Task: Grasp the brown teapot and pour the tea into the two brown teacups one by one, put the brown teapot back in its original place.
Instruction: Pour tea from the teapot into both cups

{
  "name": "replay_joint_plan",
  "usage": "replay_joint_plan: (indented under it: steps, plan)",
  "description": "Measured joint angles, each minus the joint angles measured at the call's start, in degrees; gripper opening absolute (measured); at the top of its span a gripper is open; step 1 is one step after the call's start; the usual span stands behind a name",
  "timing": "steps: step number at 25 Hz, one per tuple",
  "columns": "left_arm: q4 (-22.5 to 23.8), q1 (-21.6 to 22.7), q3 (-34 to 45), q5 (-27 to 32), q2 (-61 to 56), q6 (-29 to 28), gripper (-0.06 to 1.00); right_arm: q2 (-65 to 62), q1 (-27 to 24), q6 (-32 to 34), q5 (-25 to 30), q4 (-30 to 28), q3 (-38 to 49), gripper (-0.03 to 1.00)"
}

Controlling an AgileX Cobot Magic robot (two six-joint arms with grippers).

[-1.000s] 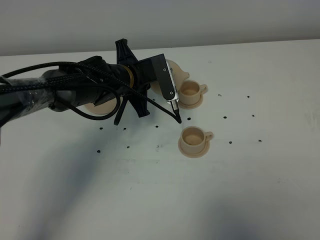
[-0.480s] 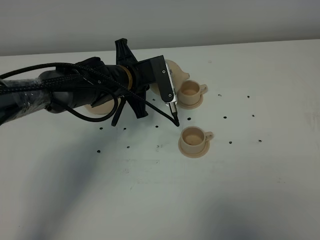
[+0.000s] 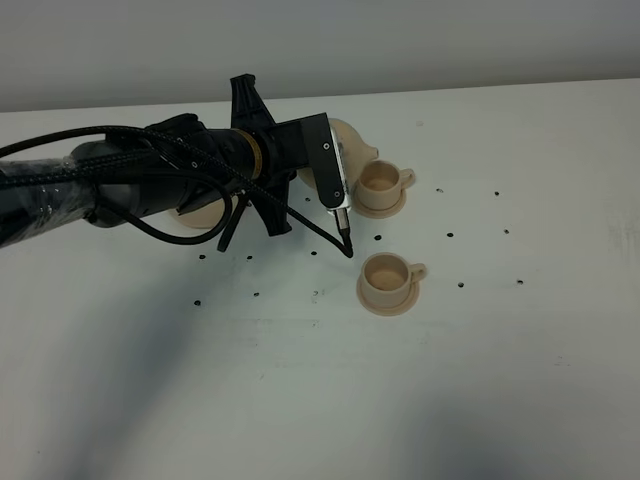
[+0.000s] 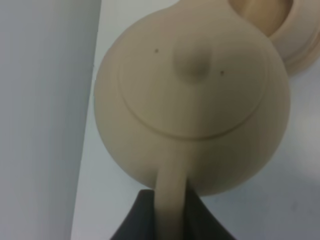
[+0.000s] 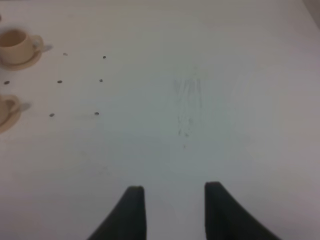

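Observation:
My left gripper [image 3: 342, 218] is shut on the loop handle of the brown teapot [image 3: 354, 140] and holds it above the table beside the far teacup. In the exterior view only the pot's rim and spout show past the gripper. In the left wrist view the teapot [image 4: 192, 95] fills the frame, its handle between the dark fingers [image 4: 132, 222]. The two brown teacups stand on small saucers: the far one [image 3: 380, 186] and the near one [image 3: 388, 281]. The wide round saucer [image 3: 206, 214] lies partly under my left arm. My right gripper [image 5: 172, 210] is open and empty over bare table.
The white table [image 3: 500, 380] carries small dark dots around the cups. In the right wrist view both cups [image 5: 17, 46] [image 5: 5, 113] sit far off at the frame's edge. My left arm and its cables [image 3: 120, 190] span the back left.
My left gripper with the teapot has shifted slightly left, away from the cups. The cups and the saucers have not moved.

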Motion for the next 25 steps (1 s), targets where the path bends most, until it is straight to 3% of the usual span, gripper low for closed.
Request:
replay_joint_plan:
  steps: [25]
  plan:
    - [1.52,0.0,0.35,-0.4,0.0,4.45,0.08,0.0,0.0,0.0,0.0,0.0,0.0,0.31]
